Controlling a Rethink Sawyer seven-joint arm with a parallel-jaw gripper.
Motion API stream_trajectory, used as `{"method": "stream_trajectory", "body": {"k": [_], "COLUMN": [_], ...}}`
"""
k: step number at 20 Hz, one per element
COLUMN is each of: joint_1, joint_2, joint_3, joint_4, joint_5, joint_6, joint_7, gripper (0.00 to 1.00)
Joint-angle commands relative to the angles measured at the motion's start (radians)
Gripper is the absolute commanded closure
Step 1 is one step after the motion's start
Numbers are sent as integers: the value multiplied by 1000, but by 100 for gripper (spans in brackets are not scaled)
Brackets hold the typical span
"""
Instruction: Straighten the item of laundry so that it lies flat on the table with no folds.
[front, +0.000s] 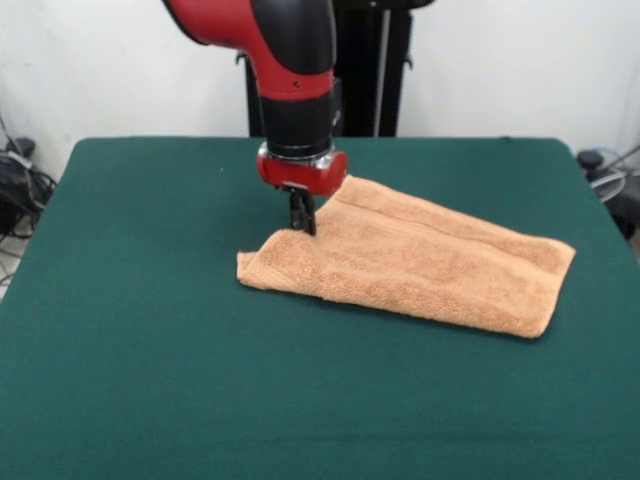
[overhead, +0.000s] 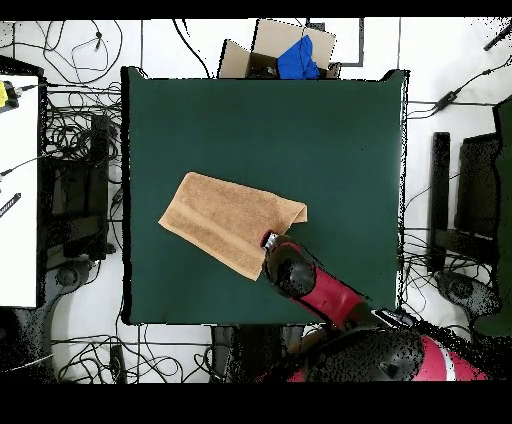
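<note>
The item of laundry (front: 420, 265), a light orange-tan towel, lies folded in layers on the green table (front: 150, 350), right of centre in the front view. Its long ridges run toward the right corner. My gripper (front: 303, 222) points straight down at the towel's far left edge, and its dark fingers are pressed close together on the cloth there. The cloth bulges up a little just below the tips. From overhead the towel (overhead: 225, 222) lies slanted, and the gripper (overhead: 268, 240) meets its lower right edge.
The red and black arm (overhead: 320, 290) reaches over the table's bottom edge in the overhead view. A cardboard box with blue cloth (overhead: 298, 55) sits past the top edge. Cables cover the floor around the table.
</note>
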Motion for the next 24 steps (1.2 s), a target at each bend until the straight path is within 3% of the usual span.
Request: {"method": "stream_trajectory", "body": {"k": [1, 11, 24], "joint_1": [78, 162, 186], "joint_2": [-44, -210, -297], "joint_3": [-40, -137, -166], "joint_4": [-61, 7, 85], "joint_5": [61, 109, 117], "joint_6": [53, 252, 338], "joint_7": [192, 212, 253], "gripper": [100, 100, 100]}}
